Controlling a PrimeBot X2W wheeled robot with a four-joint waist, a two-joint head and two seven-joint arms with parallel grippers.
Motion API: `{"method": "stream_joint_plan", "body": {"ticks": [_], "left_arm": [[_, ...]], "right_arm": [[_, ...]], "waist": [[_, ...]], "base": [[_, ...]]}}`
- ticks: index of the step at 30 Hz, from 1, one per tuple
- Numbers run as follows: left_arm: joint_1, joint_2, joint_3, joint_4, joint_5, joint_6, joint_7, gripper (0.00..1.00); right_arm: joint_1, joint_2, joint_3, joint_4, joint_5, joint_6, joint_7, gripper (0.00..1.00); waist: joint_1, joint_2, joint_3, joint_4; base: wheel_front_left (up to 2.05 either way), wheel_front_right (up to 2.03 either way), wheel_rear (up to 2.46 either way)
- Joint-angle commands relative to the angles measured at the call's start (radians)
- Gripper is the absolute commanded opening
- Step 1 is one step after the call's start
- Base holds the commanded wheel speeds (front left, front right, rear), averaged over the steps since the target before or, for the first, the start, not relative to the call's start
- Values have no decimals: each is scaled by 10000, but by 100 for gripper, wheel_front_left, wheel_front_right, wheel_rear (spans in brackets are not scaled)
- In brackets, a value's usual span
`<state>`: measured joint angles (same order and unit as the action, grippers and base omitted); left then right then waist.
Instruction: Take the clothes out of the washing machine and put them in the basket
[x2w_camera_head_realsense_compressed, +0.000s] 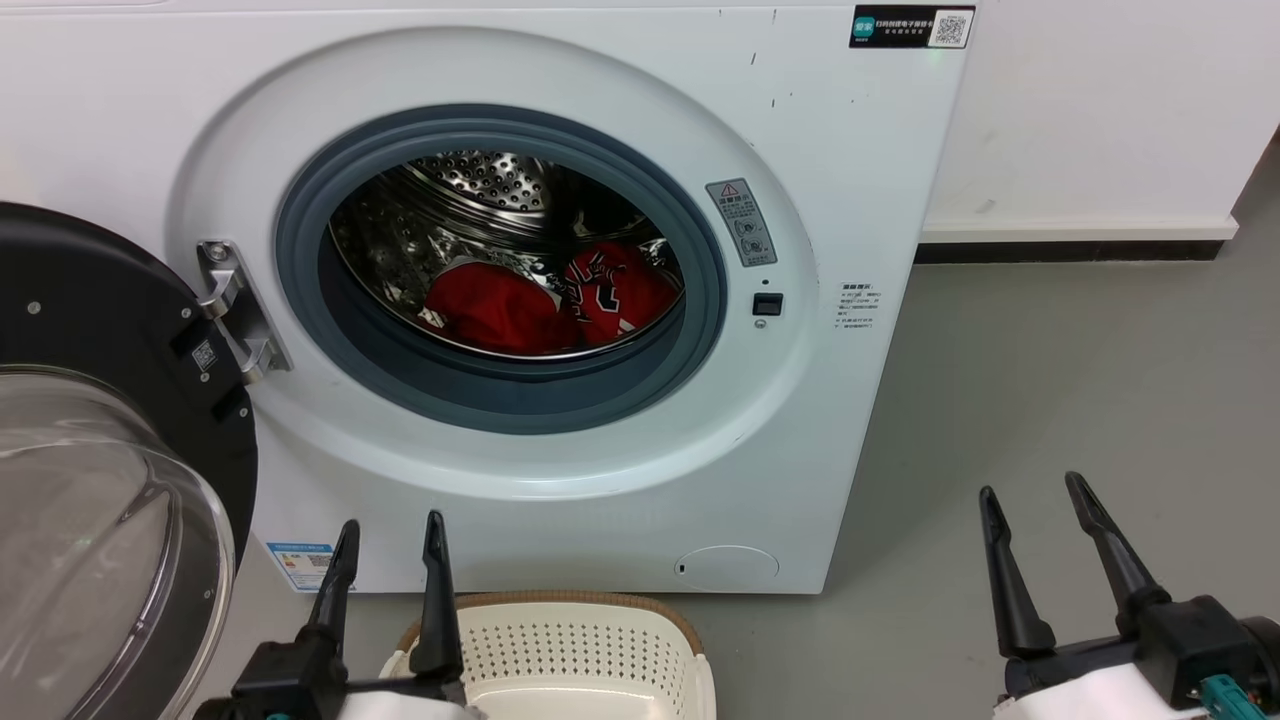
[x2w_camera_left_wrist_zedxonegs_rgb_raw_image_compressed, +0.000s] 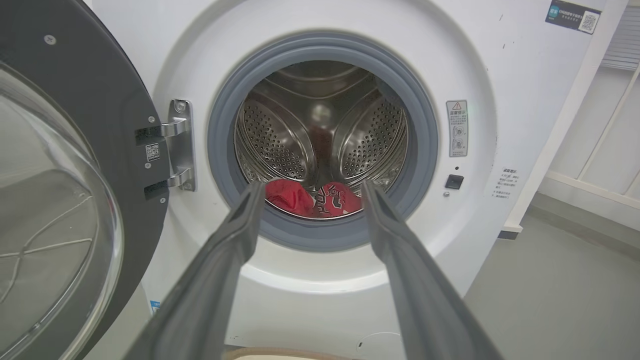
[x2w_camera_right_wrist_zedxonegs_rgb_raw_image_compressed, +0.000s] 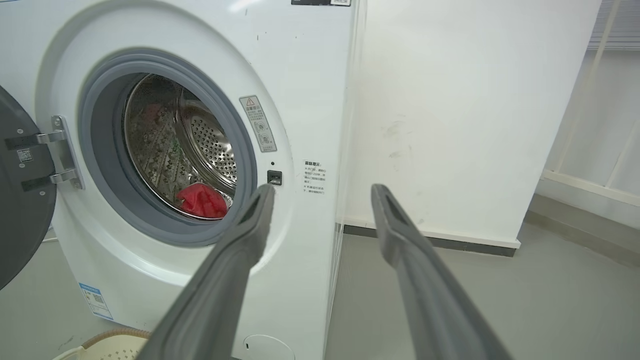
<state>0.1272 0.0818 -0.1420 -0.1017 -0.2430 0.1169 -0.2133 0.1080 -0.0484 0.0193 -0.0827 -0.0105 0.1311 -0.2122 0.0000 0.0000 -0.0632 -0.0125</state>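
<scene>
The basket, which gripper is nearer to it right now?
Left. The left gripper sits by the left rim of the basket; the right gripper is well off to its right, apart from it.

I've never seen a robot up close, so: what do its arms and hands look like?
The left gripper and right gripper each have two long, slim, dark grey fingers tapering to rounded tips, on a chunky black base. Behind it the forearms are white, with a small teal connector by the right wrist.
</scene>
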Motion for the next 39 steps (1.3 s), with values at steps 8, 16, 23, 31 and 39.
{"method": "stream_joint_plan", "body": {"ticks": [8, 16, 23, 31, 39], "left_arm": [[250, -126, 148, 380, 823, -170, -215, 100], [362, -173, 84, 649, 1638, -125, -369, 100], [458, -185, 55, 661, 2147, -99, -486, 100], [484, -213, 133, 610, 2285, -156, -525, 100], [480, -232, 295, 617, 2234, -266, -523, 100]], "right_arm": [[297, -30, -388, 741, 578, -6, -225, 100], [363, -26, -353, 1104, 96, -6, -369, 100], [373, -25, -316, 1015, -327, -6, -498, 100], [358, -25, -334, 1015, -368, -7, -533, 100], [246, -25, -308, 997, -281, -7, -533, 100]], "waist": [[0, 0, -93, 5], [0, 0, -182, 0], [0, 0, -248, -4], [0, 0, -254, -10], [0, 0, -118, -206]], "base": [[0, 0, 0], [0, 0, 0], [0, 0, 0], [0, 0, 0], [0, 0, 0]]}}
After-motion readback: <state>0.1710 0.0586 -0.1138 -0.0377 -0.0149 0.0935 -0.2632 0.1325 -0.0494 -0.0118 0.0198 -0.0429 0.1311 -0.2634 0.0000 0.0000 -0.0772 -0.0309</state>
